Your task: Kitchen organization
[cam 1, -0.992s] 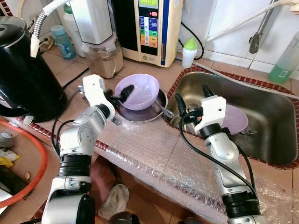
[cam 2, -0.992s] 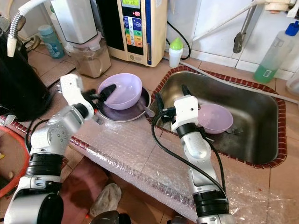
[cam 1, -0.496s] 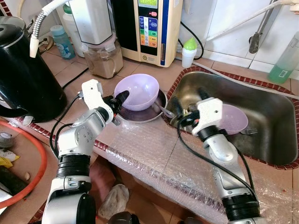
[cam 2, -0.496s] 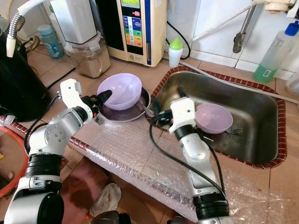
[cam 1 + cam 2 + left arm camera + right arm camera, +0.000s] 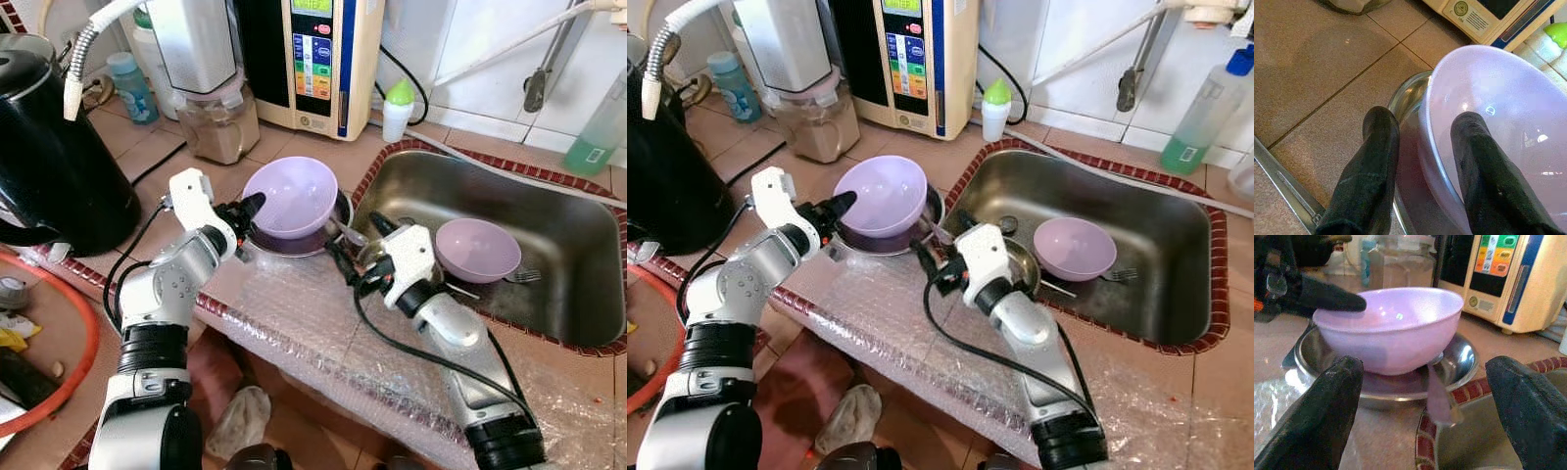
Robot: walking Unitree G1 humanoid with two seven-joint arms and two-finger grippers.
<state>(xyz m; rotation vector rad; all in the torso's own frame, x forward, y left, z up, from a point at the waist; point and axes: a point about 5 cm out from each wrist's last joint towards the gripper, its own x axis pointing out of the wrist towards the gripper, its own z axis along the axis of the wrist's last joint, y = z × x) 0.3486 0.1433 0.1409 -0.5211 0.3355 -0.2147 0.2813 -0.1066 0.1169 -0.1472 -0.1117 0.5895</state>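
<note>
Straddling purple bowl (image 5: 290,197) rim: left hand (image 5: 1420,147); steel dish (image 5: 1459,360) beneath partly hidden. Right hand (image 5: 1425,396) agape nearby.

Standing along the tiled counter's back: black kettle (image 5: 54,147), blender jar (image 5: 217,122), water ionizer (image 5: 323,59), green-capped squeeze bottle (image 5: 396,110); green spray bottle (image 5: 600,132) behind the sink.

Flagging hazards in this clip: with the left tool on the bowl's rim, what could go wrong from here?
The left tool only straddles one edge of the purple bowl, so the bowl may tip or slip. It could drag the steel dish beneath. The open right tool nearby might bump that dish.
</note>
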